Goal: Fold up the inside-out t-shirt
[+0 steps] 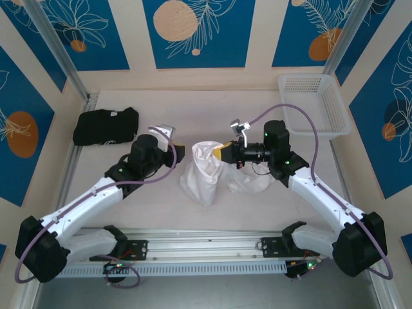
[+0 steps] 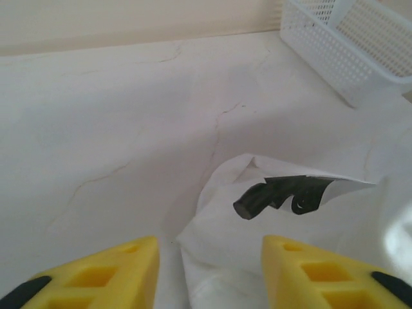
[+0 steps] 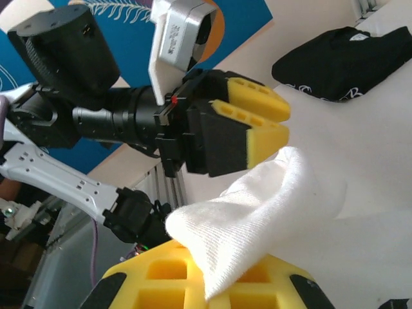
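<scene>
The inside-out t-shirt [image 1: 201, 177] is a white bunched heap in the middle of the table, lifted at its top edge. My right gripper [image 1: 221, 153] is shut on that raised edge. In the right wrist view a fold of the white fabric [image 3: 257, 199] drapes out of the shut yellow jaws [image 3: 212, 264]. My left gripper [image 1: 180, 154] hovers just left of the same raised edge, facing the right one, with its yellow fingers [image 3: 257, 96] close to the cloth. In the left wrist view its jaws [image 2: 210, 248] stand open, with t-shirt fabric [image 2: 257, 251] lying ahead of them and nothing pinched.
A folded black garment [image 1: 105, 125] lies at the back left of the table. A white mesh basket [image 1: 315, 103] stands at the back right, also seen in the left wrist view [image 2: 347, 45]. An aluminium rail [image 1: 206, 248] runs along the near edge between the arm bases.
</scene>
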